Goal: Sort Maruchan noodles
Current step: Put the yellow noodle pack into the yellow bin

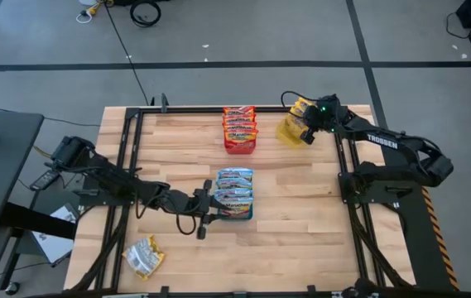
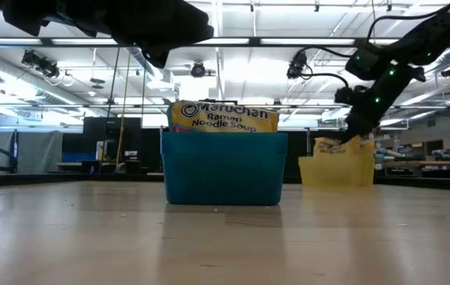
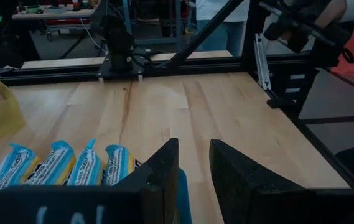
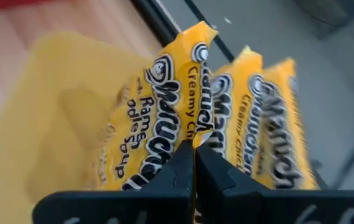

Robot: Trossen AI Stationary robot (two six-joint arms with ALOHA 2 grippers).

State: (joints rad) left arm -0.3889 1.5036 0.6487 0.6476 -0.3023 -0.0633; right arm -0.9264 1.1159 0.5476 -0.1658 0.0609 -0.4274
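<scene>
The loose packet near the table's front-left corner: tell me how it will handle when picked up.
The loose packet lies flat and crinkled on the table, so its wrapper will probably flex and slip under a pinch. It looks thin, likely light for its size. The noodle block inside may crack if squeezed hard. Lying flat, it should not roll.

The table (image 1: 301, 207) has a top of pale wood planks with visible grain and a smooth, faintly shiny finish, edged by a matt black metal frame (image 1: 347, 178). The blue tray (image 2: 223, 170), red tray (image 1: 240, 147) and yellow tray (image 4: 52, 118) look like plain, smooth plastic with a dull sheen. The yellow noodle packets (image 4: 226, 118) are glossy, crinkly printed plastic film, as are the blue packets (image 3: 58, 165). The loose packet (image 1: 144, 255) on the wood looks silvery and wrinkled. The left gripper (image 3: 192, 168) has dark matt fingers.
</scene>
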